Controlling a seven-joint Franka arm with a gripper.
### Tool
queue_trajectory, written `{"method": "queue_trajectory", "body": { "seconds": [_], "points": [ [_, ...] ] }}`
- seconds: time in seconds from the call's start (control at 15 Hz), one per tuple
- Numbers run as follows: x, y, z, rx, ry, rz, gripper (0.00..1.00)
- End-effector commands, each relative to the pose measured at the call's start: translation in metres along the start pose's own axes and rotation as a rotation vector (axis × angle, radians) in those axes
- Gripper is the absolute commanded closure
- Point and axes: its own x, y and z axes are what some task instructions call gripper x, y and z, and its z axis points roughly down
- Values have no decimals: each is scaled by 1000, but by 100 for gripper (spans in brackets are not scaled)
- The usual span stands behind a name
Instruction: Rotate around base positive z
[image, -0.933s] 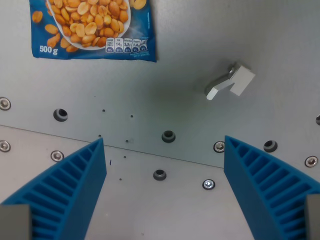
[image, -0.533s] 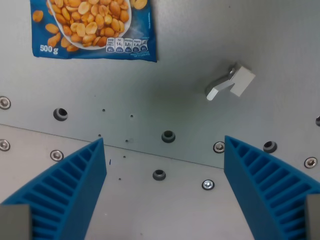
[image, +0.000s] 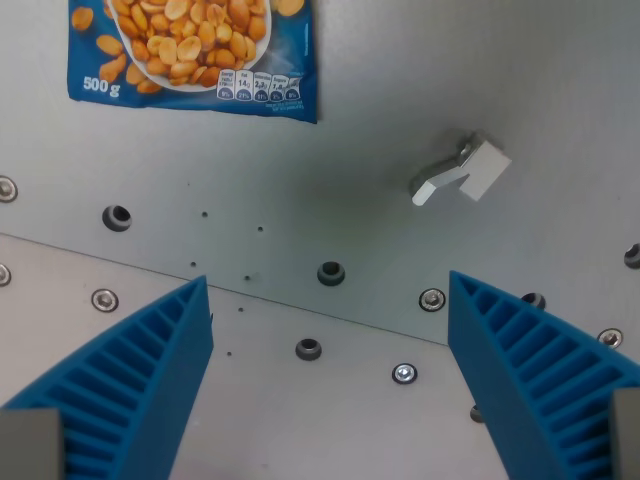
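At the wrist view's upper left lies the blue peanut bag printed with orange nuts and "500 g" (image: 195, 55), flat on the grey metal plate (image: 380, 110) and cut off by the top edge. Below it, the gripper (image: 330, 345) hangs with its ribbed blue fingers (image: 135, 385) spread wide, holding nothing, well apart from the bag. Screws and dark holes dot the plate between them. Farther right sits a small white angular bracket (image: 462, 170).

Bare plate (image: 330, 170) between bag (image: 195, 55), bracket (image: 462, 170)
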Motion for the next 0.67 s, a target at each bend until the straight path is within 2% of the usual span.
{"method": "queue_trajectory", "body": {
  "seconds": [0.07, 0.67],
  "points": [
    [0, 1, -3, -7, 6, -132, 0],
    [0, 1, -3, -10, 5, -252, 0]
  ]
}}
